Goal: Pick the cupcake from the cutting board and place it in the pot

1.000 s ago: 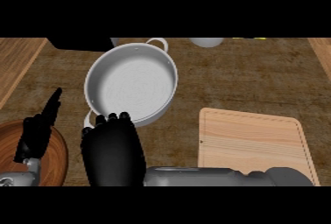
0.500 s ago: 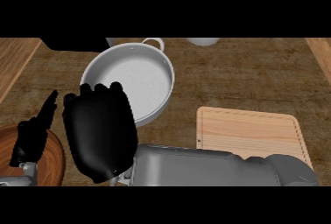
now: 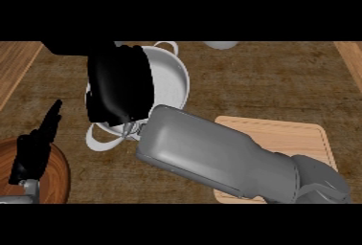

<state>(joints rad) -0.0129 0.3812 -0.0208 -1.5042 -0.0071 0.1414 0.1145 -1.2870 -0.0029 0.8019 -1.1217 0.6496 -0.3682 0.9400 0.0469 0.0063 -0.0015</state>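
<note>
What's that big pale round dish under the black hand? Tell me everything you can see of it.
The pot is wide, shallow, pale grey and metal-looking, with one loop handle at its far rim and another at its near left. It stands upright on the brown counter, left of the cutting board. The right hand hides most of its inside; whether they touch cannot be told.

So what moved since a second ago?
The right hand moved forward, away from the robot, and is now over the pot. No cupcake shows, so I cannot tell whether it holds one. The pot, the cutting board and the resting left hand at the lower left stayed put.
</note>
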